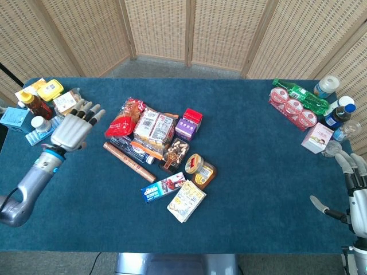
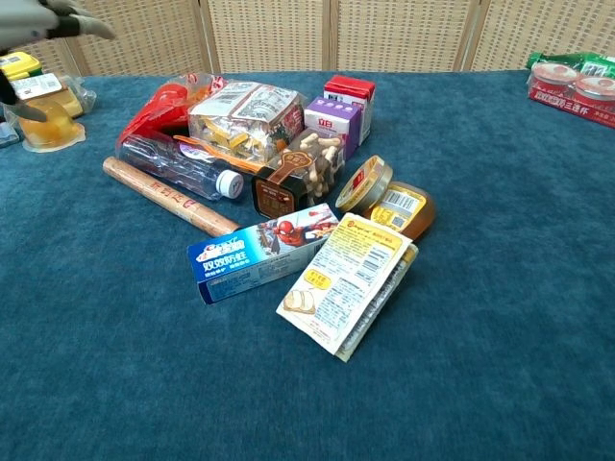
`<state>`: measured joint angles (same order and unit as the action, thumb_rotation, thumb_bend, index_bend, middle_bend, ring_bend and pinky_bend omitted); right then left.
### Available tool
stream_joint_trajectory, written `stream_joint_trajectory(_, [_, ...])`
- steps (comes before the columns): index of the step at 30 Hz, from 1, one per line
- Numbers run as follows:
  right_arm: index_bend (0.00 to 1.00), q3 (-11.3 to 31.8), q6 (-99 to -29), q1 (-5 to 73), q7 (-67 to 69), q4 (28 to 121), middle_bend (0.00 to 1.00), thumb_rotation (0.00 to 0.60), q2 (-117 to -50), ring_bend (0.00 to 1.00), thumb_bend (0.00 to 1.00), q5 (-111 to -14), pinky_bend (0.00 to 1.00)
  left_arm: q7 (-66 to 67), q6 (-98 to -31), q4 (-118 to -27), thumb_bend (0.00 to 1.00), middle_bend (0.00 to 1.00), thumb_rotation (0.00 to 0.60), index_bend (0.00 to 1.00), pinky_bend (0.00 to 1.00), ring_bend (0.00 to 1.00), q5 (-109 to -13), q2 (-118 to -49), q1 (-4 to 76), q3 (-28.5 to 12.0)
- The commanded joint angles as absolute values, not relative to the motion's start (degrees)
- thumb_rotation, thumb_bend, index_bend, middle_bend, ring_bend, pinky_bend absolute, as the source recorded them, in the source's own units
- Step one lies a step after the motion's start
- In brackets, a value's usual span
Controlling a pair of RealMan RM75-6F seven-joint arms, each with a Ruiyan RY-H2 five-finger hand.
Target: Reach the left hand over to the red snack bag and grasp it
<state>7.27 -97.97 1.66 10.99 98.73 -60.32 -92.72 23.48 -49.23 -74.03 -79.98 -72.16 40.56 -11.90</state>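
Though cropped, left robot hand [image 2: 38, 21] empty.

Left arm: extends in from the lower left corner of the head view, forearm angled up and to the right. The left robot hand [image 1: 71, 130] is raised over the surface [image 1: 258, 172], back of the hand toward the camera, fingers [image 1: 87, 112] extended, holding nothing. In the chest view only part of it shows at the top left corner.

Right robot hand [image 1: 356, 192]: at the lower right edge, fingers extended upward, thumb out to the side, holding nothing.
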Motion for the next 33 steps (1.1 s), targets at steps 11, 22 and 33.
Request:
stream_joint_trajectory(11, [0.0,7.74,-97.44,1.65,14.22,98.43,0.0,0.6,-59.46,0.0,0.0,-91.31,0.0,32.9,-42.2,-65.28,0.0,0.0,0.6,0.0,0.0,0.0,-68.87,-83.15,49.68,-13.45])
stream_joint_trajectory(22, [0.0,8.11,-97.64,1.39,16.24,98.24,0.0,0.6,-58.81,0.0,0.0,-90.62,0.0,33.85,-39.46,-60.57,0.0,0.06,0.6,0.08,0.26,0.06,-62.67,-89.09,53.86,-13.28])
stream_joint_trajectory(33, [0.0,7.98,-98.18,1.08,17.59,98.5,0.0,0.6,-58.27,0.0,0.0,-91.32,0.0,37.82,-46.57,-64.31,0.17,1.0,0.6,0.85,1.0,0.99,-58.55,-88.4,52.43,-12.97])
